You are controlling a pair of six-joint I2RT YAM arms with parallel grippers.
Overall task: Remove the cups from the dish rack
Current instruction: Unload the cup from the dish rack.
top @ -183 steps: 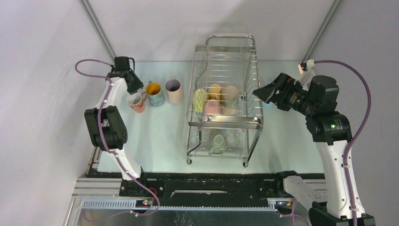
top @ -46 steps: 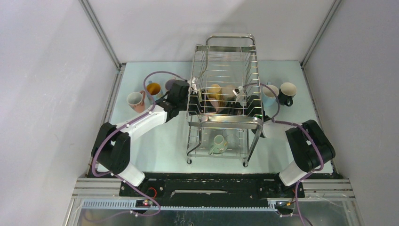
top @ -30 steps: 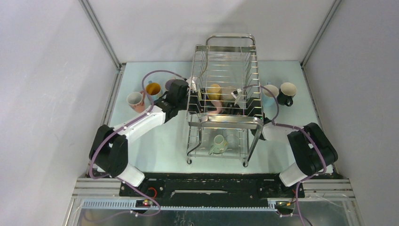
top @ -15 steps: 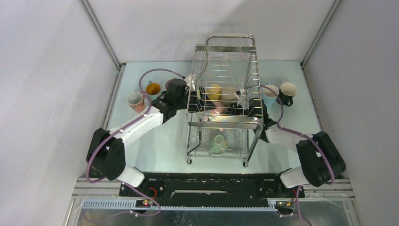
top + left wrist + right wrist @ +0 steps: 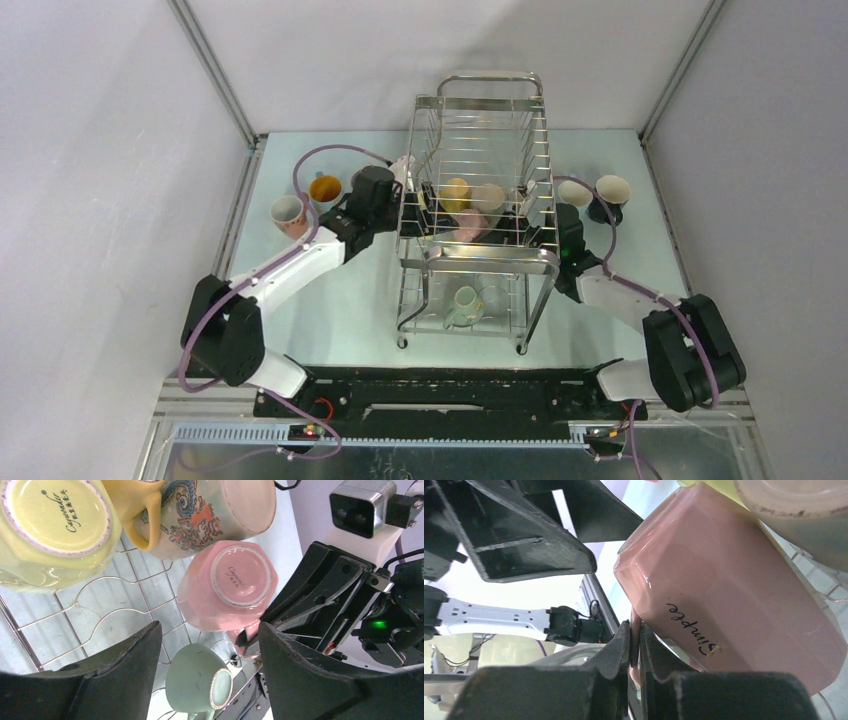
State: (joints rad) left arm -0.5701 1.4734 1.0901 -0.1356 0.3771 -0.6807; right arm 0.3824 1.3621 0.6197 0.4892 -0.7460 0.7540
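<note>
Pink mug [image 5: 227, 585] likely stiff, slick, breakable; right gripper [image 5: 634, 647] pinches its thin handle, a fair hold; left gripper [image 5: 207, 630] gapes wide on left, holding nothing.

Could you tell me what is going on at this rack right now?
Both arms reach into the upper tier of the dish rack. The right gripper is shut on the handle of the pink cup, while the left gripper stands open facing it. A yellow cup lies beside it, and a pale green cup sits on the tier below.
</note>
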